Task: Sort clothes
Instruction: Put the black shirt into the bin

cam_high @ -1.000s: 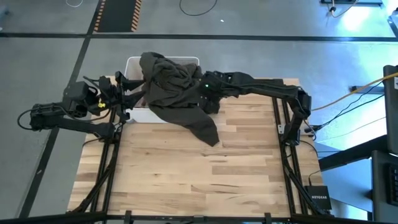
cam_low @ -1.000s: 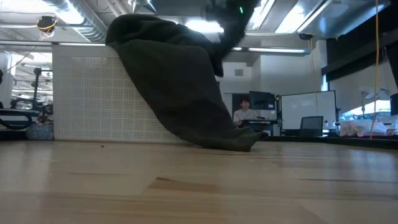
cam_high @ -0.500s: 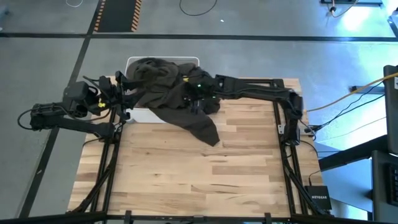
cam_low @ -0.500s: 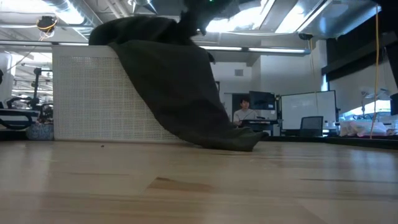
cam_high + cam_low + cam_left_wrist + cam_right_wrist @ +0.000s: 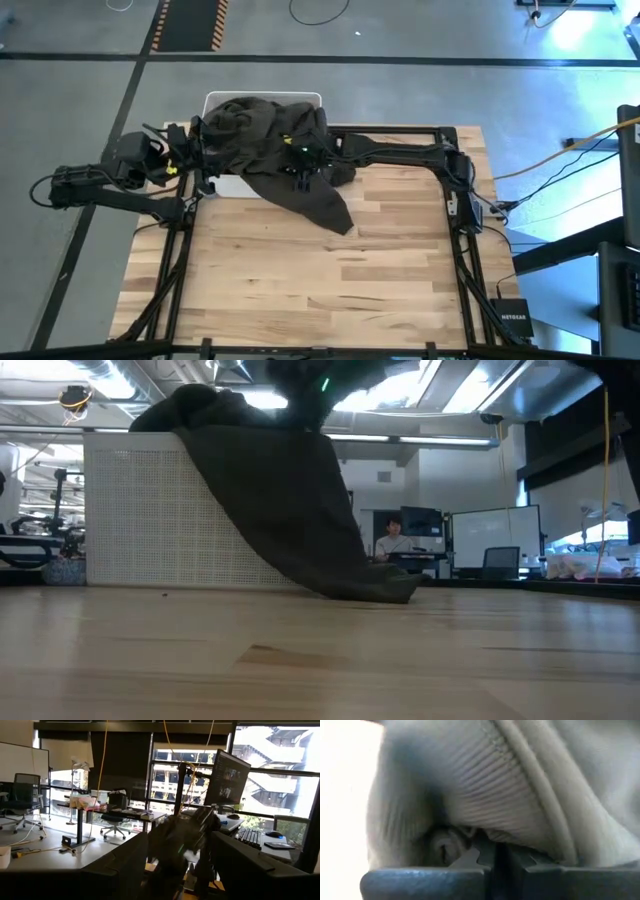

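A large dark olive-grey garment (image 5: 270,135) lies heaped over the white tub (image 5: 225,185) at the table's far left. It drapes down the tub's near wall (image 5: 150,520), and its lower end (image 5: 385,592) rests on the table. My right gripper (image 5: 297,160) is over the tub's near right corner, shut on the garment. My left gripper (image 5: 195,150) is open and empty beside the tub's left wall; in the left wrist view (image 5: 180,865) it faces the right arm. The other clothes do not show. My right gripper pinches a bunched fold of the garment's ribbed fabric (image 5: 465,837) between its two shut fingers. How many layers it has cannot be told. The held part lies on top of the heap, and the rest drapes slack over the tub's near wall down to the table.
The tub stands against the table's far edge. The wooden table (image 5: 330,280) stretches bare from the garment's end to the near edge. The arm frames' dark rails (image 5: 455,250) run along the left and right edges. A person sits at a desk (image 5: 395,535) in the room beyond.
My right gripper has gone toward the table's left edge over the tub, still shut on the garment. The garment's raised upper part has moved left and sunk onto the tub. Its lower end has stayed on the table.
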You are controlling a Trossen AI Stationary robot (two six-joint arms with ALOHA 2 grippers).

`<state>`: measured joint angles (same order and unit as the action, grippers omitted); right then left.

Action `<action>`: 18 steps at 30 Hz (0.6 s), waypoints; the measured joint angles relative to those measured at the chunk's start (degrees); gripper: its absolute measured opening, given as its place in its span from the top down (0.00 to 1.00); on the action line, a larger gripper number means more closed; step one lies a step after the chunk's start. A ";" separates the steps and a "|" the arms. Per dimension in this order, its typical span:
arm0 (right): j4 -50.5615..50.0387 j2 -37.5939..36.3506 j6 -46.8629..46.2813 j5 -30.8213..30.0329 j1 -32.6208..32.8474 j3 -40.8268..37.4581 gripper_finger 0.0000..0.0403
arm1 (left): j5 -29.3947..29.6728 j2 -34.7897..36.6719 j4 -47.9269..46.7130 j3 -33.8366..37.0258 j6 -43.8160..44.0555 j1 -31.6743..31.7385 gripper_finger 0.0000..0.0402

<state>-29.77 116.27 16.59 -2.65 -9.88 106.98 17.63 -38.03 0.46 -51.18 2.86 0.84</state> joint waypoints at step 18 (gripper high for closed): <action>-33.01 -22.62 -4.19 -8.25 7.83 -2.66 0.93 | 0.00 -1.01 -0.06 0.00 0.04 0.00 0.47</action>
<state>-62.78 93.65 12.40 -10.90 -2.06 104.32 17.63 -39.04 0.40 -51.18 2.90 0.84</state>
